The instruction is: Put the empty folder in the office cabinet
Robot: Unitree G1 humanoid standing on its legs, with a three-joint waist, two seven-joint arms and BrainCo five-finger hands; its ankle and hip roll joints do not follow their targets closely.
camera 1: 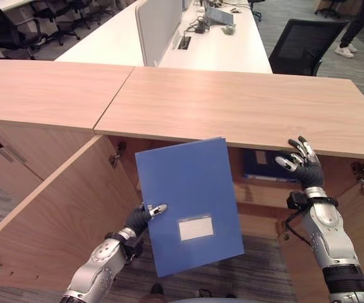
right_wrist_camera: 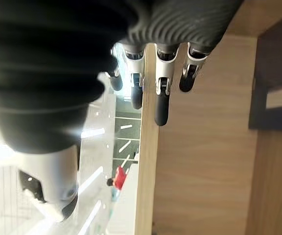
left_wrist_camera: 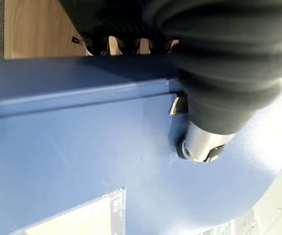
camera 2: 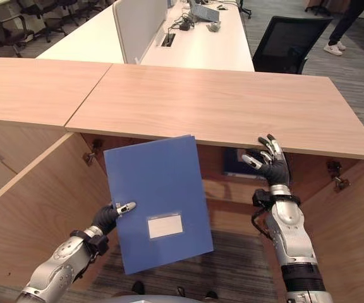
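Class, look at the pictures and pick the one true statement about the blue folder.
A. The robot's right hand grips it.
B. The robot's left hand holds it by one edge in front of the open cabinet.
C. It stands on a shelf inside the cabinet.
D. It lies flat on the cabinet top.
B: the left hand pinches the blue folder at its edge, thumb on its face, before the open cabinet; the right hand is apart, fingers straight.

surface: wooden cabinet top (camera 1: 245, 107) | inside: dark folder (camera 1: 264, 167) on the shelf (camera 1: 264, 189)
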